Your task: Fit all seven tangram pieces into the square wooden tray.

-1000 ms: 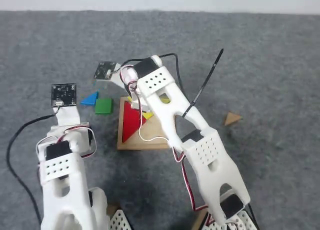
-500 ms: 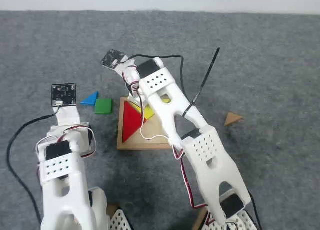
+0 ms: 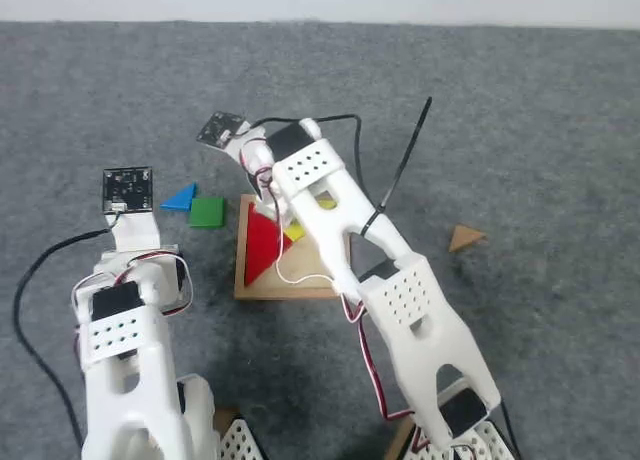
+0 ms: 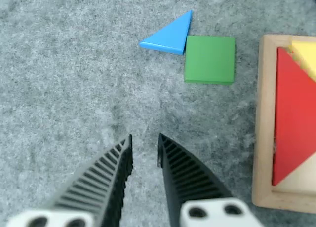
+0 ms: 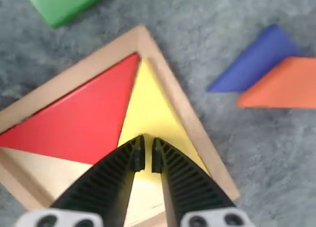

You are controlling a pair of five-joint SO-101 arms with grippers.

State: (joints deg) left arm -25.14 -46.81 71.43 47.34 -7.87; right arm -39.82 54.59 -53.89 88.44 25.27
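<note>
Tray [image 5: 170,98] rim borders red triangle [image 5: 74,113], yellow triangle [image 5: 148,113]; right fingers [image 5: 111,177] closed, left fingers [image 4: 108,177] narrowly apart.

The right hand [image 5: 146,155], nearly closed, hangs over the yellow triangle [image 5: 148,113] in the tray [image 5: 171,85].

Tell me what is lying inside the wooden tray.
A red triangle and a yellow triangle lie side by side in the tray, with bare wood beside them. The right gripper hangs over the yellow one, covering part of the floor.
</note>
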